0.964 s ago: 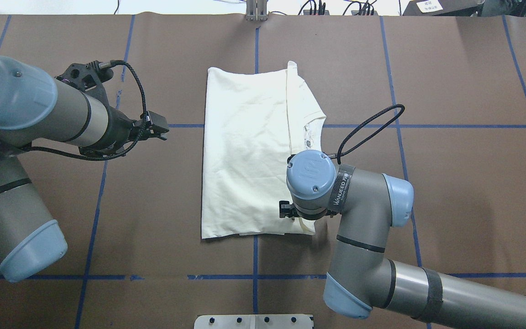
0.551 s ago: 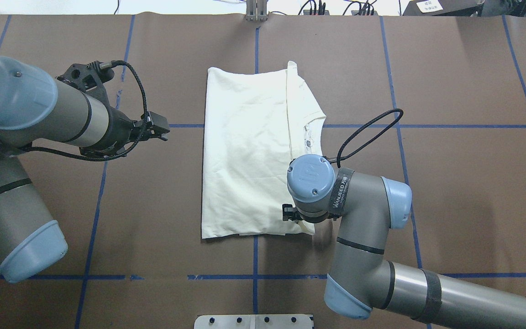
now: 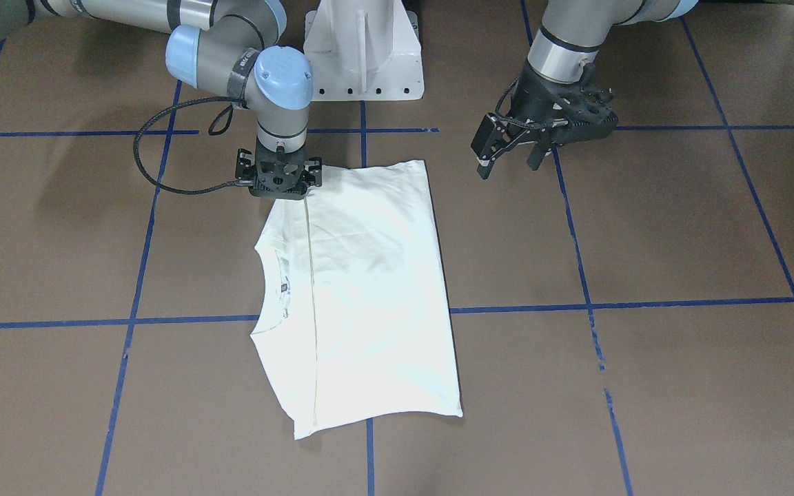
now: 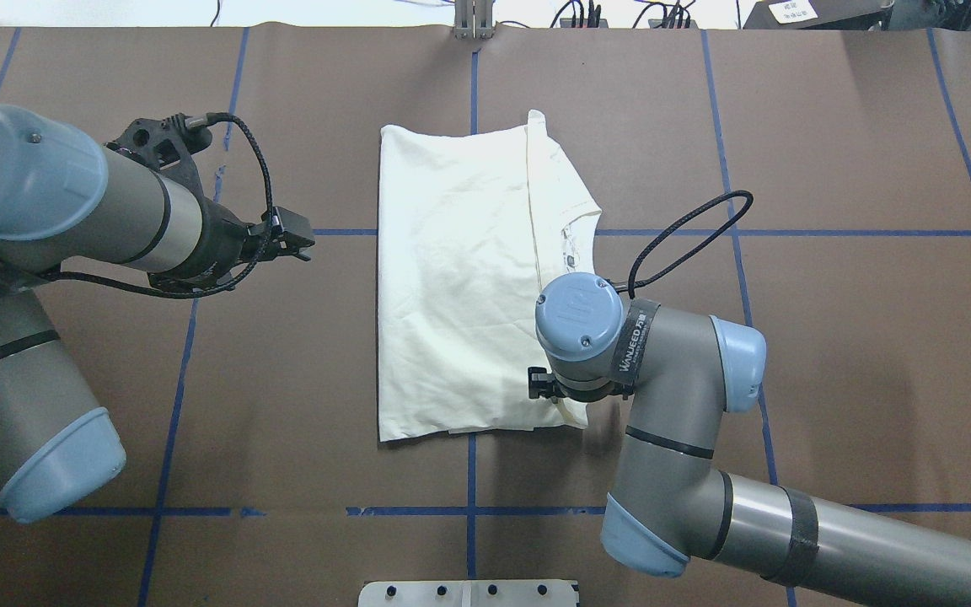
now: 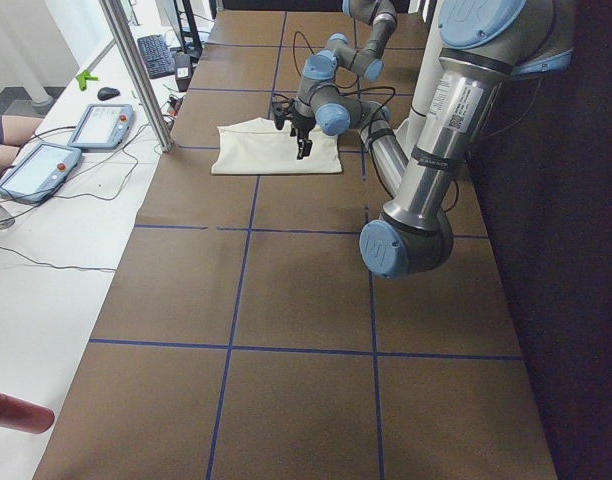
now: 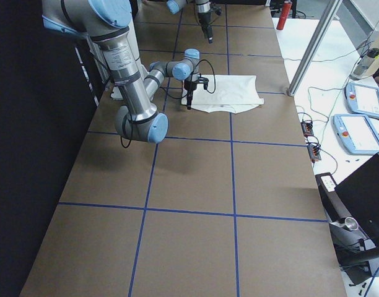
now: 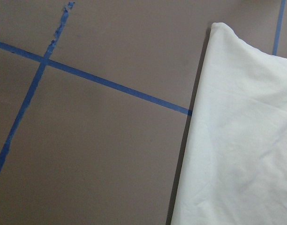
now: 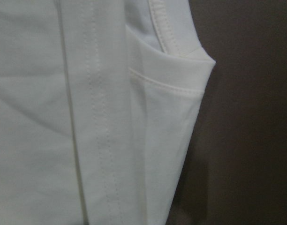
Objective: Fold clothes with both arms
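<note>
Since 1 s ago the shirt (image 4: 452, 278) has slid a little toward robot's right: its near L corner sits further in, and the R gripper (image 3: 278, 184) at the near R corner has gone w/ it. L arm (image 4: 123, 223) looks unmoved. Shirt is cream, folded lengthwise, flat on mid table (image 4: 831, 354), lying across a blue tape line (image 4: 789, 233). Neck opening faces robot's right, w/ a long fold edge running beside it. R gripper points straight down onto the shirt corner nearest the robot. Its fingers are hidden under the gripper body in overhead and front views. R wrist cam shows only stitched hem and a cloth corner against brown table, so can't tell if it pinches the cloth or stands spread. R arm (image 4: 671, 362) reaches in w/ elbow bent, black cable (image 4: 688, 232) looping off its wrist over the table. L gripper (image 3: 507, 167) is off to the shirt's other side, not touching it, fingers spread apart w/ nothing btwn them. L wrist cam sees the shirt's edge at its right and crossing tape lines at its left. White pedestal base (image 3: 362, 55) stands btwn the arms at the robot's side of the table. Side views show tablet-like pendants (image 5: 101, 125) past the table's far edge
</note>
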